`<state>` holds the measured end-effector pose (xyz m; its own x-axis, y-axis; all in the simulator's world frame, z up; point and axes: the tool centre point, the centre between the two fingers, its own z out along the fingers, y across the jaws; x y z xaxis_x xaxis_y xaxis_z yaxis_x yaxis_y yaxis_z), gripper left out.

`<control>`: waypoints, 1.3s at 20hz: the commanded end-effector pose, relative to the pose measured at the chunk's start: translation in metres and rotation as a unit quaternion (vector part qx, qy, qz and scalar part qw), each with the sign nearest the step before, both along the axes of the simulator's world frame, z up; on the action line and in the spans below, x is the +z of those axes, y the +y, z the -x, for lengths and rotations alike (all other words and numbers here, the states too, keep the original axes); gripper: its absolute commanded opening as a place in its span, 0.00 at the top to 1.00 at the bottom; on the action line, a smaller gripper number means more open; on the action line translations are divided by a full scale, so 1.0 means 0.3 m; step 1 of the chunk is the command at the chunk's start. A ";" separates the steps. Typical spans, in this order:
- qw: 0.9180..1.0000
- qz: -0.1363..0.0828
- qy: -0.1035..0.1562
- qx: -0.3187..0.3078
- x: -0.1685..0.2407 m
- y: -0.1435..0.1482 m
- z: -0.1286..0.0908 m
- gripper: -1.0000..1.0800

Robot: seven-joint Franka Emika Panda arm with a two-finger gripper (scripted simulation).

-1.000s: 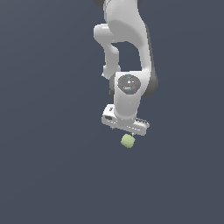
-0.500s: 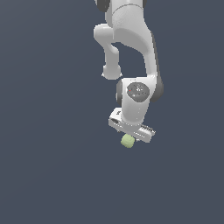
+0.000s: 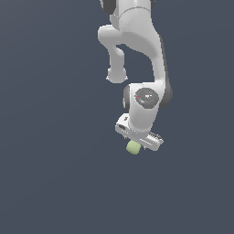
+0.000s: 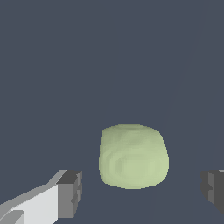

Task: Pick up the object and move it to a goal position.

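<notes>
The object [image 3: 133,147], a small pale yellow-green cube with rounded edges, shows just under the white hand in the exterior view. My gripper [image 3: 136,142] is lowered over it. In the wrist view the object [image 4: 133,156] lies between the two dark grey fingertips [image 4: 70,192], with a clear gap on each side and nearer to one finger than the other. My gripper [image 4: 141,192] is open and neither pad touches the cube. The fingertips are mostly hidden behind the hand in the exterior view.
Everything around is plain dark grey surface, with no other object, container or edge in view. The white arm [image 3: 137,41] rises from the hand toward the top of the exterior view.
The hand has come down and shifted toward the exterior view's right, ending over the cube. The cube has stayed where it was.
</notes>
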<state>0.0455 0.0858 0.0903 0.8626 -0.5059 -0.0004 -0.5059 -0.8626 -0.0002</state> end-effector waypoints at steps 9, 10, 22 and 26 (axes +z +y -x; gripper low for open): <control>1.000 0.000 0.000 -0.002 -0.131 -0.001 0.004 0.04; 1.000 0.000 0.000 -0.002 -0.143 0.000 0.004 0.04; 1.000 0.000 0.000 -0.002 -0.166 0.000 -0.001 1.00; 1.000 0.000 0.000 -0.002 -0.166 0.000 -0.001 1.00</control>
<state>0.0458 0.0862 0.0405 0.8606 -0.5093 -0.0002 -0.5093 -0.8606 -0.0001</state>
